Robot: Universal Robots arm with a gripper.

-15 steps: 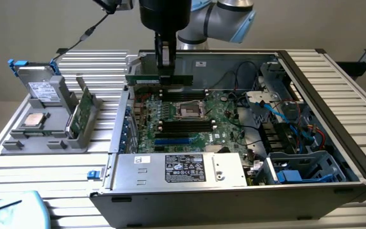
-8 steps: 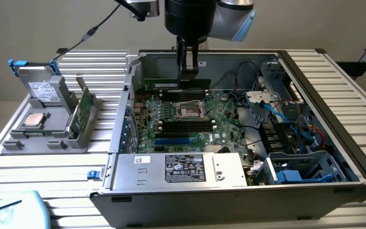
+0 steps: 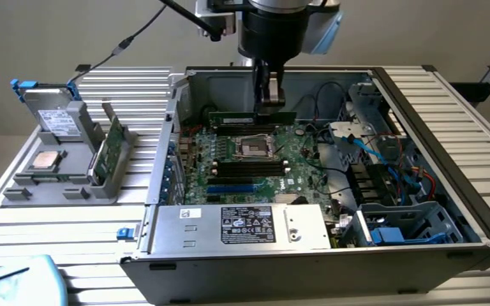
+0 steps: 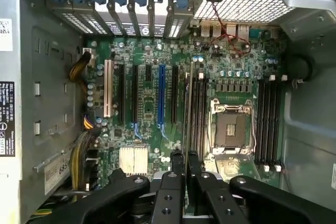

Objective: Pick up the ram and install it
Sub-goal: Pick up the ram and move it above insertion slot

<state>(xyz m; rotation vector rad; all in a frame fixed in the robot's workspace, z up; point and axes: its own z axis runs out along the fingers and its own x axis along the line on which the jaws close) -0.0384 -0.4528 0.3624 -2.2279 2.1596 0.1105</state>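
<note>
gripper [image 3: 269, 109] clamps ram [image 3: 232, 118], lower edge clear above motherboard [image 3: 306, 157], inside open case [image 3: 313, 274].

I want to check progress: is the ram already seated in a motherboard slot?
No, the gripper holds the ram in the air above the motherboard.
</note>
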